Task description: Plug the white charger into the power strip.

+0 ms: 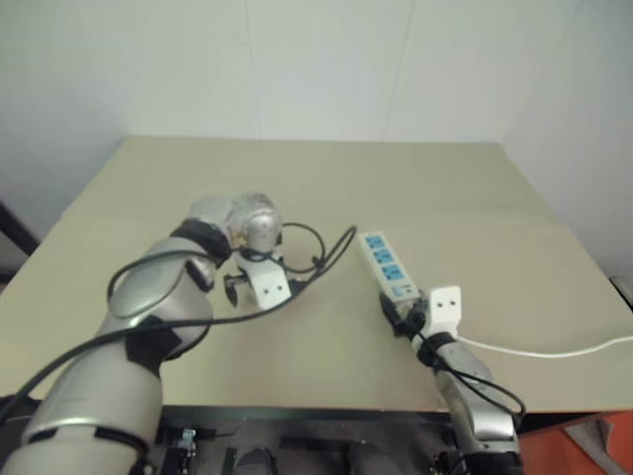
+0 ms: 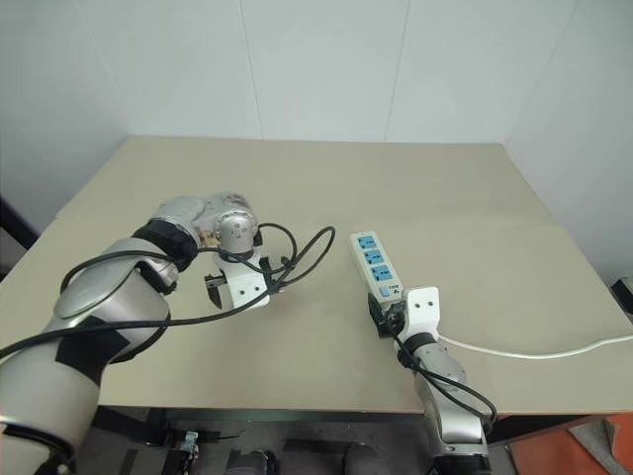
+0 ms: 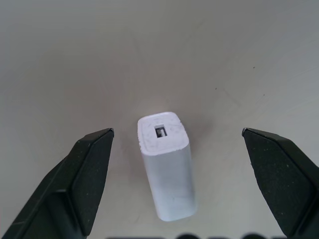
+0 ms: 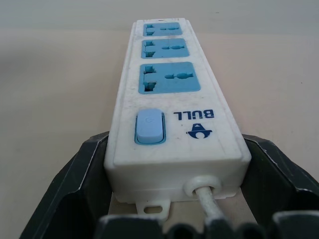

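Observation:
The white charger (image 3: pixel 167 169) stands on end on the tan table, its port face up, in the left wrist view. My left gripper (image 3: pixel 177 131) points down over it, open wide, with a black finger on each side and clear gaps to the block. The power strip (image 1: pixel 384 261) lies right of centre, its three blue sockets in a row. My right gripper (image 1: pixel 401 315) is level and part open around the strip's cord end, its fingers (image 4: pixel 89 169) pressed against both sides by the switch.
The strip's thin white cord (image 1: pixel 534 351) runs along the table (image 1: pixel 297 178) to its right edge. Black cables (image 1: pixel 316 257) loop from my left wrist between the two grippers. An orange object (image 1: pixel 593 445) sits below the table's near right corner.

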Tool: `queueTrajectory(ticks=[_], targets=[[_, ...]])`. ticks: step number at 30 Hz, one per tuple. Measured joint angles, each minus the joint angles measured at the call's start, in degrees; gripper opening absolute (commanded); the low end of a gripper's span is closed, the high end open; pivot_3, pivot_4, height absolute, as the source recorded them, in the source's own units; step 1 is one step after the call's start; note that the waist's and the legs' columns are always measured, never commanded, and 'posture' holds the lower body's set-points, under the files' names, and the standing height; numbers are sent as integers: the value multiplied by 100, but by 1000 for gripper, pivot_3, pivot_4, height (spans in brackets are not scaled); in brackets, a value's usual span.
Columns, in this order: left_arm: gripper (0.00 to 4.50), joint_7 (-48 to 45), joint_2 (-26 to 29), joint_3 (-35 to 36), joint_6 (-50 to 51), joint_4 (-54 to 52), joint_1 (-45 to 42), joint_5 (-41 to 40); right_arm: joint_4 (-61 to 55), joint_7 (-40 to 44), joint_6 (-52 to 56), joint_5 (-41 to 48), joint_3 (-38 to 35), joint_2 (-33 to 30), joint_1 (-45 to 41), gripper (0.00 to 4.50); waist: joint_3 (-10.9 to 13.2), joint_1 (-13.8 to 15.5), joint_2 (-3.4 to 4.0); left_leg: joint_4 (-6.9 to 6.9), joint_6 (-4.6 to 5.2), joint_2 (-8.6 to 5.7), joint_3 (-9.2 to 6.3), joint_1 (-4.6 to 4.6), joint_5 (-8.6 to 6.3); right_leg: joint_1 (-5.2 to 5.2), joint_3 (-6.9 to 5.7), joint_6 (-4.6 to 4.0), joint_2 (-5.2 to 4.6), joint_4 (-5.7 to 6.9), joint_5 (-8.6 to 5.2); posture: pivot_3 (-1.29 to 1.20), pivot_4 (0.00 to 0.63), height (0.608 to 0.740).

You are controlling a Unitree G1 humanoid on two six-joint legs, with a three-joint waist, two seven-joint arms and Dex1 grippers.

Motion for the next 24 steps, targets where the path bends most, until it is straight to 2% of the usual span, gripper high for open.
queueTrajectory(ticks=[7, 10, 18, 19, 24], targets=[[4500, 157, -146, 104, 26, 101, 37, 388, -6, -10, 2, -4, 1, 8, 19, 3437, 0, 0, 0, 0, 0, 0, 0, 0, 0, 0, -1, 0, 0, 0, 0, 0, 150, 740], [3895, 212, -192, 193, 40, 137, 38, 495, -7, -17, 2, -9, 0, 14, 29, 3437, 0, 1, -1, 0, 0, -1, 0, 0, 0, 1, 0, 0, 0, 0, 0, 0, 150, 740], [1229, 245, -285, 381, 46, 190, 130, 657, -13, -23, 4, -14, 1, 26, 65, 3437, -1, -1, -1, 0, 0, 0, 0, 2, 0, 2, -1, 0, 0, 2, 0, 0, 150, 740], [1000, 249, -285, 393, 57, 198, 132, 693, -13, -23, 4, -14, 1, 26, 65, 3437, -1, 0, -1, 0, 0, -1, 0, 2, 0, 2, -1, 0, 0, 2, 0, 0, 150, 740], [1013, 334, -284, 466, 128, 204, 139, 774, -13, -28, 4, -16, 0, 25, 67, 3437, -1, 2, -1, 0, 0, -1, -1, 2, 0, 3, -2, 0, 0, 3, 0, 0, 150, 740]])
